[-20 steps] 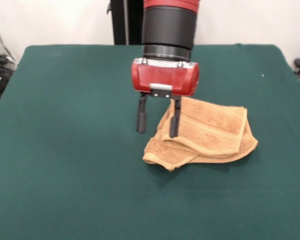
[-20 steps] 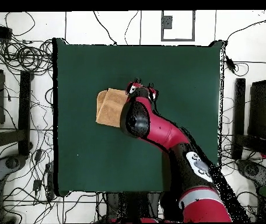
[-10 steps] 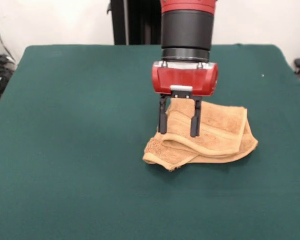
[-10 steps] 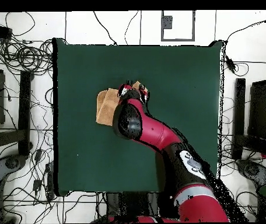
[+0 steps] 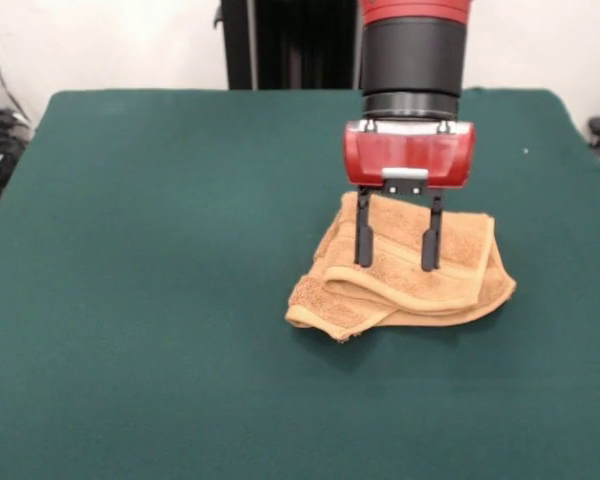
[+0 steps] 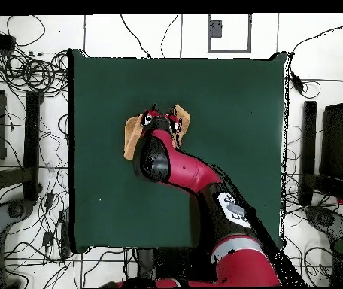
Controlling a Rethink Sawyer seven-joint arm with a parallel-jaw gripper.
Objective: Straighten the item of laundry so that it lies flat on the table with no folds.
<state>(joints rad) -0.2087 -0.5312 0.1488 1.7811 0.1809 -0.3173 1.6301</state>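
While the dark green, felt-like desk [image 5: 140, 300] spreads broad and bare around it, we see the red and black arm [image 5: 413, 50] come down from above over the right of centre. Under it lies the towel [image 5: 460, 270], an orange-tan piece of terry cloth, bunched and folded over on itself in a rumpled heap, with a woven band running across its upper layer and a thick rolled edge at its near left corner. In the overhead view the arm covers most of it, and only tan edges show on either side.

We judge this to be the reaching step: the pincer [image 5: 398, 262] hangs well above the upper layer with its two thin black fingers [image 5: 363, 240] spread wide and holding nothing. The tips do not touch the cloth.

Next we would need to lower, pinch one layer only near an edge or corner, and draw it outward so the fold opens. The looped pile looks soft and limp, so it may drag the lower layers along.
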